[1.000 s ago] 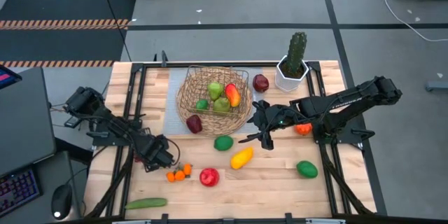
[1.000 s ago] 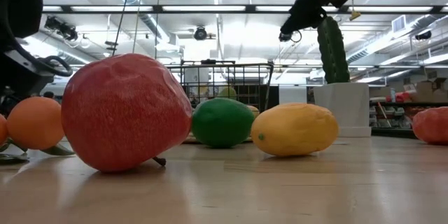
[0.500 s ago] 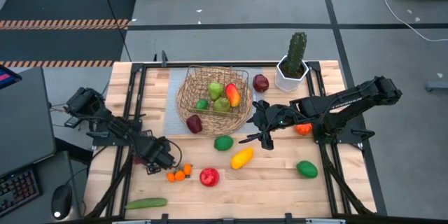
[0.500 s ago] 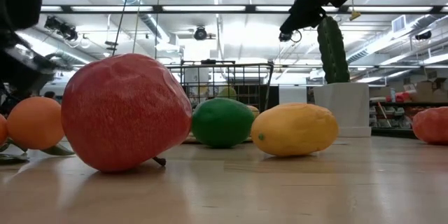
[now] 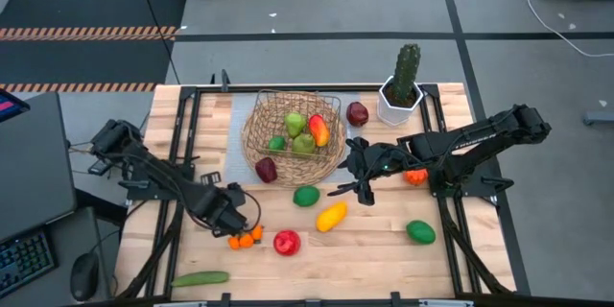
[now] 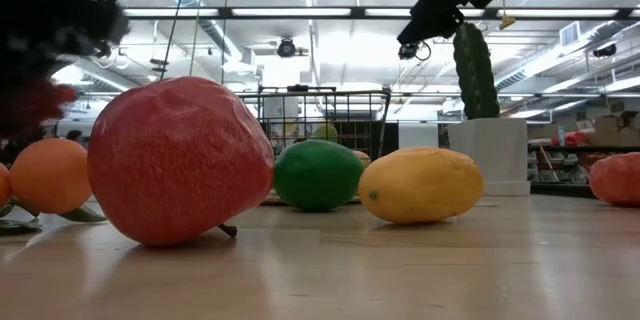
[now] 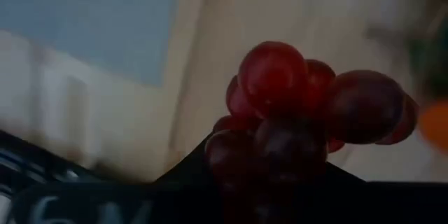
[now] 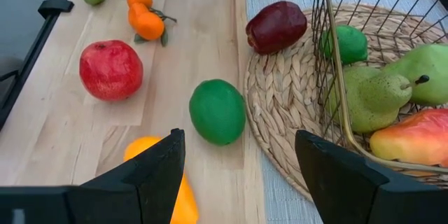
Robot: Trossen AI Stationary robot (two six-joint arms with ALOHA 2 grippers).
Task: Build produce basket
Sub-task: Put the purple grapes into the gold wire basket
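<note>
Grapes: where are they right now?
The grapes sit in the left gripper, seen close in the left wrist view; from above, that gripper is at the table's front left, next to the small oranges.

Left hand [image 5: 233, 215] hangs low at the table's near left, clamped on grapes [image 7: 308, 112]; right hand [image 5: 357, 180] hovers mid-table, fingers apart.

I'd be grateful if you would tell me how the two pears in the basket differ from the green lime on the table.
The pears lie inside the basket's wire centre; the lime sits on bare wood just beside its wicker rim. The pears are elongated, pale yellow-green, one showing a stem; the lime is rounder and deeper green. All are green toy produce.
</note>
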